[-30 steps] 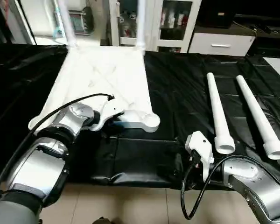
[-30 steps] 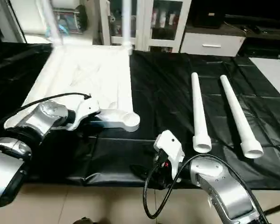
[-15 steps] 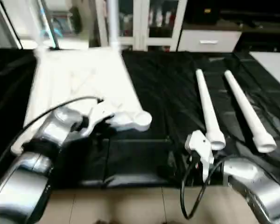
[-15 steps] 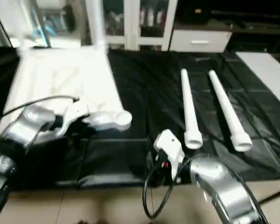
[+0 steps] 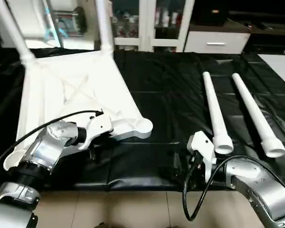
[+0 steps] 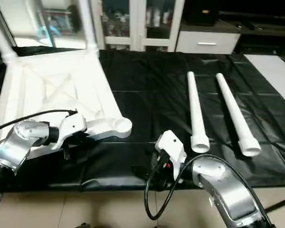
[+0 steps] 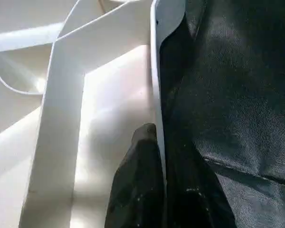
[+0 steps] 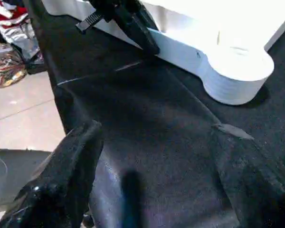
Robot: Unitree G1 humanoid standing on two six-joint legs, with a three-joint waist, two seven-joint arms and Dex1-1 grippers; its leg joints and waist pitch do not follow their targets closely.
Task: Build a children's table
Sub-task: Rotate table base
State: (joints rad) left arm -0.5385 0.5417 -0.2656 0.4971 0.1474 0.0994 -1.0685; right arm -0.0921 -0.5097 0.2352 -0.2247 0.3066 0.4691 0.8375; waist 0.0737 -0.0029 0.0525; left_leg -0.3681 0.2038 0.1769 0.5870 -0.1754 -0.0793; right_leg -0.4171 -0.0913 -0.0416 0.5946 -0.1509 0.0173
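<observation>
Black sheet (image 5: 171,95) on table, furniture behind.
I see glass-door cabinet (image 5: 152,23), white drawer unit (image 5: 216,42), beige tiles (image 5: 133,209).

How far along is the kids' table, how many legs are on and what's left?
Two legs already stand in the far corner sockets of the upside-down tabletop. In hand: the left gripper is shut on the tabletop's near rim, and the right gripper hangs open over the black sheet. Left: two loose legs lying on the sheet, and the empty near sockets.
</observation>
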